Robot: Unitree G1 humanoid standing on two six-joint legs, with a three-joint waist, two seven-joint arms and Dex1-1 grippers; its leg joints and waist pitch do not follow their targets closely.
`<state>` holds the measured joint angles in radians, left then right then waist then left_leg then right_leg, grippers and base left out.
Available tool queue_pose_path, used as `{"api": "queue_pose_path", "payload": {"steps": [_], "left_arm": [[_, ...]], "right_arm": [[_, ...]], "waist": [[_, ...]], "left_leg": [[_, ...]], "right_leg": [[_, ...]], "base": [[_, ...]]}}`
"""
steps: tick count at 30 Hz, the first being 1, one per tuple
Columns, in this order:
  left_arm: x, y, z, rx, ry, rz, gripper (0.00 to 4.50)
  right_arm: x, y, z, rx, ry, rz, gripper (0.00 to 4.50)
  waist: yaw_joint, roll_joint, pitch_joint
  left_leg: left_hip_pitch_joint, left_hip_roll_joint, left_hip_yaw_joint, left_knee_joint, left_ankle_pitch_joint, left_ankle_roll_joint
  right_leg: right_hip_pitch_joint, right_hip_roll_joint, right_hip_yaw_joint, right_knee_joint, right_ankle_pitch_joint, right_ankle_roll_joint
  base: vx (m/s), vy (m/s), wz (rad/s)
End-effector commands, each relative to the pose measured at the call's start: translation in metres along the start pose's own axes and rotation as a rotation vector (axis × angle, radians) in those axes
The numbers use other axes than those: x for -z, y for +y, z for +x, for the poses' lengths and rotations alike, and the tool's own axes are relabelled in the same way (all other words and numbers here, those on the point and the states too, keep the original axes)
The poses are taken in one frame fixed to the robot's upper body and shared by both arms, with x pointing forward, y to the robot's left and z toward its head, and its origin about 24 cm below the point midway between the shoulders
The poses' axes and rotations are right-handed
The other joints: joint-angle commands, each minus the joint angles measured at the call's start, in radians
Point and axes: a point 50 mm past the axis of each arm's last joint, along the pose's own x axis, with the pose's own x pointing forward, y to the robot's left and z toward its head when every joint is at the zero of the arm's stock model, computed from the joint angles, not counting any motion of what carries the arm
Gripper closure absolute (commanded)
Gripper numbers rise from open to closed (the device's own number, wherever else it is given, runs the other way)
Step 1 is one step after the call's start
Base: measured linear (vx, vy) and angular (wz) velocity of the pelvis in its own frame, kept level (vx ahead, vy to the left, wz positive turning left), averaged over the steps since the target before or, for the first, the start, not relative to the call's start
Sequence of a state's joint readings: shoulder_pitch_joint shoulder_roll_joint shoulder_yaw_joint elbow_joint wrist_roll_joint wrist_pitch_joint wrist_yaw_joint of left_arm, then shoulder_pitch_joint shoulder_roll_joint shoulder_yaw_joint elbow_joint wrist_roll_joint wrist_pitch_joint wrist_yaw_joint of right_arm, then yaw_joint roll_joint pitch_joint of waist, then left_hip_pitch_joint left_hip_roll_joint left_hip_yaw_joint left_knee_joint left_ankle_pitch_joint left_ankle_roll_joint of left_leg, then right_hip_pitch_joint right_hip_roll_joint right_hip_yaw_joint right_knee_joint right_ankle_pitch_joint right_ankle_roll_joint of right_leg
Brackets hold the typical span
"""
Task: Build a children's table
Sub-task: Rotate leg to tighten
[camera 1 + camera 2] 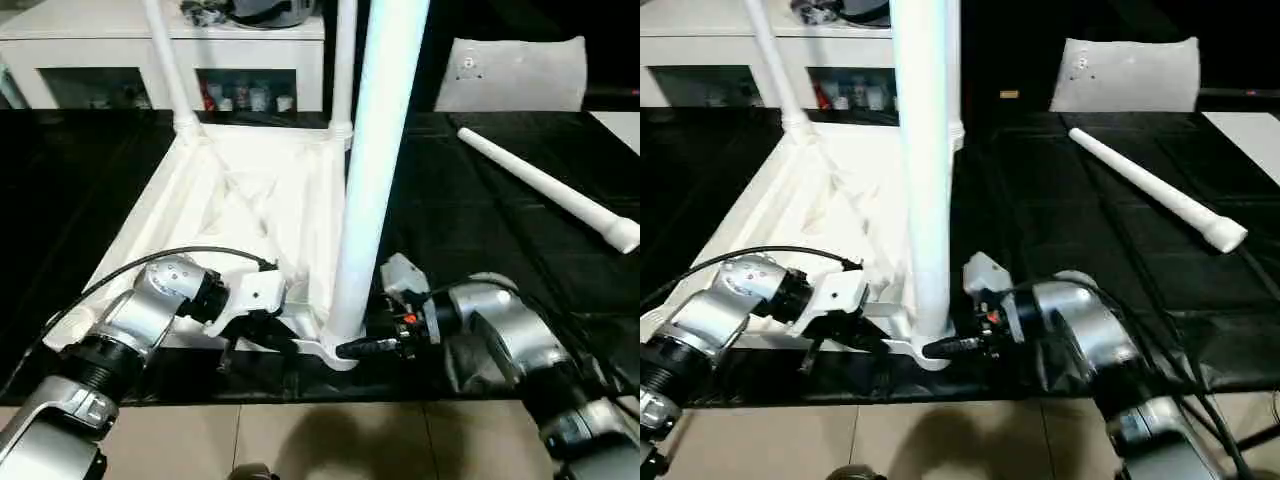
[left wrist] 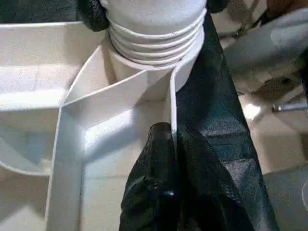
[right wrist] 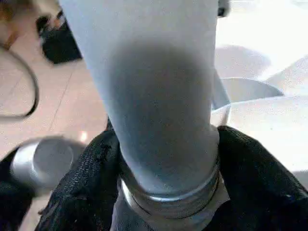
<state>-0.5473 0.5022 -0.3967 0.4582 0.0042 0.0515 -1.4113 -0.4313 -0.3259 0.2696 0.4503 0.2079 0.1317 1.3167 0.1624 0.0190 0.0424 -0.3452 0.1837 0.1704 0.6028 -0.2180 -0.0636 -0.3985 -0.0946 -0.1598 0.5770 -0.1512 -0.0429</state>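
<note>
Right gripper (image 3: 166, 187): my fingers close around the near leg (image 1: 375, 170) at its threaded base; left gripper (image 2: 166, 159): pinched on the tabletop's outer rim
Children's table (image 1: 240, 200): upside down, near edge of work table (image 1: 480, 230)
Handling: light, stiff, smooth plastic; I'd grip low, by the socket

White children's table (image 1: 250, 190); black work table cover (image 1: 480, 210); beige floor (image 1: 330, 440).
</note>
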Motion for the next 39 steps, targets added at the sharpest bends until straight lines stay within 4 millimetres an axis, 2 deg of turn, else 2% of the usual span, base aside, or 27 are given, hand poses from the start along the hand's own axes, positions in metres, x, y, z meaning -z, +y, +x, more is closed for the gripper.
{"api": "queue_pose_path", "payload": {"steps": [1,2,4,5,6,7,8,9,10,11,12,13,14,15,16,17,18,19,20,21,22,25,27,29,32,37,39], "left_arm": [[-0.012,0.009,0.013,-0.098,-0.032,-0.018,4.5],[-0.014,0.012,0.015,-0.138,-0.047,-0.043,4.5],[-0.018,0.016,0.019,-0.191,-0.074,-0.081,4.5],[-0.023,0.021,0.024,-0.252,-0.095,-0.112,4.5],[-0.033,0.029,0.031,-0.344,-0.139,-0.162,4.5],[-0.036,0.031,0.033,-0.378,-0.156,-0.18,4.5],[-0.037,0.032,0.034,-0.388,-0.161,-0.187,4.5],[-0.041,0.035,0.038,-0.425,-0.18,-0.214,4.5],[-0.042,0.035,0.038,-0.429,-0.182,-0.218,4.5],[-0.048,0.039,0.045,-0.498,-0.196,-0.255,4.5],[-0.05,0.041,0.047,-0.533,-0.199,-0.265,4.5],[-0.052,0.042,0.05,-0.566,-0.19,-0.275,4.5],[-0.052,0.043,0.052,-0.585,-0.183,-0.279,4.5],[-0.054,0.043,0.054,-0.612,-0.18,-0.289,4.5],[-0.055,0.044,0.055,-0.629,-0.179,-0.296,4.5],[-0.056,0.043,0.055,-0.64,-0.175,-0.296,4.5],[-0.057,0.043,0.055,-0.645,-0.171,-0.295,4.5],[-0.057,0.043,0.055,-0.645,-0.171,-0.295,4.5],[-0.056,0.042,0.054,-0.641,-0.166,-0.286,4.5],[-0.054,0.041,0.052,-0.637,-0.16,-0.275,4.5],[-0.052,0.041,0.05,-0.635,-0.153,-0.266,4.5],[-0.044,0.037,0.042,-0.61,-0.139,-0.238,4.5],[-0.039,0.035,0.037,-0.59,-0.131,-0.225,4.5],[-0.033,0.031,0.032,-0.546,-0.111,-0.191,4.5],[-0.024,0.023,0.027,-0.452,-0.086,-0.133,4.5],[-0.014,0.012,0.022,-0.277,-0.056,-0.055,4.5],[-0.011,0.01,0.019,-0.221,-0.03,0.001,4.5]], "right_arm": [[-0.002,0.003,0.022,0.055,-0.05,0.034,1.8],[0.0,0.001,0.027,0.108,-0.057,0.055,1.8],[0.002,0.0,0.033,0.161,-0.055,0.075,1.8],[0.005,-0.002,0.04,0.236,-0.062,0.12,1.8],[0.006,-0.005,0.05,0.327,-0.075,0.175,1.8],[0.006,-0.006,0.053,0.359,-0.08,0.191,1.8],[0.006,-0.007,0.054,0.371,-0.086,0.199,1.8],[0.004,-0.009,0.06,0.42,-0.113,0.236,1.8],[0.004,-0.009,0.061,0.427,-0.118,0.242,1.8],[0.0,-0.014,0.068,0.529,-0.158,0.322,1.8],[-0.001,-0.016,0.072,0.56,-0.175,0.356,1.81],[-0.004,-0.017,0.076,0.581,-0.184,0.374,1.81],[-0.006,-0.017,0.078,0.59,-0.189,0.381,1.81],[-0.008,-0.017,0.082,0.603,-0.175,0.369,1.81],[-0.009,-0.017,0.084,0.613,-0.163,0.358,1.81],[-0.009,-0.017,0.085,0.614,-0.159,0.343,1.81],[-0.01,-0.018,0.085,0.627,-0.164,0.317,1.25],[-0.01,-0.018,0.085,0.627,-0.164,0.317,1.25],[-0.009,-0.018,0.083,0.63,-0.177,0.313,1.11],[-0.008,-0.018,0.08,0.64,-0.182,0.309,1.07],[-0.007,-0.018,0.077,0.652,-0.186,0.299,1.01],[-0.004,-0.017,0.062,0.671,-0.207,0.255,0.65],[-0.004,-0.016,0.055,0.663,-0.211,0.22,0.59],[-0.002,-0.017,0.043,0.668,-0.22,0.189,0.23],[-0.002,-0.021,0.022,0.701,-0.239,0.141,0.14],[-0.006,-0.02,0.002,0.611,-0.199,0.027,0.07],[-0.005,-0.019,-0.003,0.56,-0.176,0.004,0.07]], "waist": [[-0.011,-0.001,-0.06],[-0.017,0.0,-0.055],[-0.033,-0.003,-0.044],[-0.043,0.001,-0.039],[-0.06,0.0,-0.038],[-0.073,0.003,-0.034],[-0.095,0.008,-0.039],[-0.112,0.023,-0.04],[-0.122,0.04,-0.035],[-0.119,0.044,-0.034],[-0.115,0.038,-0.03],[-0.135,0.002,-0.031],[-0.116,-0.032,-0.022],[-0.124,-0.03,-0.022],[-0.111,0.001,-0.042],[-0.123,-0.001,-0.035],[-0.127,0.021,-0.05],[-0.129,0.023,-0.055],[-0.126,0.023,-0.058],[-0.125,0.013,-0.056],[-0.123,0.01,-0.057],[-0.117,0.004,-0.062],[-0.112,0.008,-0.065],[-0.112,0.009,-0.063],[-0.106,0.009,-0.063],[-0.083,0.012,-0.06],[-0.07,0.012,-0.062]], "left_leg": [[0.005,0.064,-0.017,-0.078,-0.163,0.027],[0.004,0.058,-0.019,-0.082,-0.196,0.014],[0.02,0.045,-0.018,-0.076,-0.262,-0.002],[0.028,0.04,-0.02,-0.071,-0.303,-0.007],[0.04,0.037,-0.022,-0.066,-0.338,-0.014],[0.041,0.04,-0.026,-0.067,-0.363,-0.015],[0.038,0.05,-0.035,-0.07,-0.412,-0.016],[0.033,0.076,-0.047,-0.086,-0.482,-0.009],[0.009,0.124,-0.067,-0.135,-0.614,-0.011],[-0.001,0.148,-0.076,-0.163,-0.68,-0.022],[0.029,0.134,-0.051,-0.178,-0.744,-0.057],[0.038,0.089,-0.048,-0.142,-0.702,-0.056],[0.097,-0.016,-0.008,-0.018,-0.437,-0.033],[0.083,-0.032,-0.004,0.027,-0.272,0.022],[0.02,0.008,-0.026,-0.035,-0.221,0.035],[-0.008,0.028,-0.043,-0.054,-0.244,0.033],[0.002,0.061,-0.064,-0.073,-0.294,0.01],[0.003,0.069,-0.068,-0.08,-0.304,0.007],[0.006,0.069,-0.065,-0.082,-0.269,0.005],[-0.001,0.061,-0.059,-0.083,-0.233,0.011],[-0.001,0.054,-0.054,-0.081,-0.212,0.021],[-0.013,0.046,-0.049,-0.078,-0.137,0.047],[-0.015,0.051,-0.046,-0.074,-0.06,0.079],[-0.015,0.048,-0.041,-0.073,-0.075,0.084],[-0.012,0.048,-0.038,-0.073,-0.099,0.086],[-0.004,0.053,-0.035,-0.076,-0.118,0.078],[0.001,0.058,-0.033,-0.076,-0.11,0.074]], "right_leg": [[0.053,-0.087,0.075,-0.076,-0.409,-0.089],[0.056,-0.085,0.07,-0.084,-0.473,-0.067],[0.047,-0.086,0.057,-0.112,-0.615,-0.016],[0.043,-0.084,0.041,-0.129,-0.695,0.022],[0.042,-0.08,0.025,-0.146,-0.722,0.047],[0.042,-0.075,0.013,-0.151,-0.721,0.055],[0.059,-0.072,-0.012,-0.159,-0.694,0.075],[0.08,-0.072,-0.017,-0.146,-0.631,0.073],[0.109,-0.064,0.005,-0.073,-0.497,0.038],[0.119,-0.061,0.033,-0.007,-0.391,0.01],[0.083,-0.059,0.063,0.012,-0.256,-0.06],[0.07,-0.069,0.071,-0.039,-0.362,-0.048],[-0.01,-0.086,0.031,-0.174,-0.836,0.067],[0.008,-0.125,0.02,-0.195,-1.001,0.108],[0.087,-0.123,0.013,-0.164,-0.852,0.124],[0.087,-0.099,-0.002,-0.152,-0.776,0.133],[0.088,-0.095,0.009,-0.13,-0.593,0.088],[0.087,-0.096,0.017,-0.117,-0.499,0.051],[0.078,-0.094,0.032,-0.102,-0.354,-0.024],[0.079,-0.093,0.04,-0.092,-0.305,-0.071],[0.079,-0.094,0.044,-0.09,-0.328,-0.088],[0.085,-0.096,0.054,-0.088,-0.34,-0.087],[0.078,-0.091,0.06,-0.073,-0.231,-0.118],[0.078,-0.091,0.062,-0.072,-0.236,-0.13],[0.074,-0.092,0.064,-0.078,-0.294,-0.115],[0.064,-0.086,0.061,-0.083,-0.331,-0.104],[0.061,-0.085,0.068,-0.077,-0.298,-0.105]], "base": [[0.0,0.0,0.0],[0.0,0.0,0.0],[0.0,0.0,0.0],[0.0,0.0,0.0],[0.0,0.0,0.0],[0.0,0.0,0.0],[0.0,0.0,0.0],[-0.015,0.051,-0.08],[-0.015,0.051,-0.08],[0.0,0.0,0.0],[0.0,0.0,0.0],[0.0,0.0,0.0],[0.0,0.0,0.0],[0.054,-0.034,-0.1],[0.054,-0.034,-0.1],[0.091,0.022,-0.32],[0.054,0.032,-0.11],[0.054,0.032,-0.11],[0.0,0.0,0.0],[0.0,0.0,0.0],[0.0,0.0,0.0],[0.0,0.0,0.0],[0.0,0.0,0.0],[0.0,0.0,0.0],[0.0,0.0,0.0],[0.0,0.0,0.0],[0.0,0.0,0.0]]}}
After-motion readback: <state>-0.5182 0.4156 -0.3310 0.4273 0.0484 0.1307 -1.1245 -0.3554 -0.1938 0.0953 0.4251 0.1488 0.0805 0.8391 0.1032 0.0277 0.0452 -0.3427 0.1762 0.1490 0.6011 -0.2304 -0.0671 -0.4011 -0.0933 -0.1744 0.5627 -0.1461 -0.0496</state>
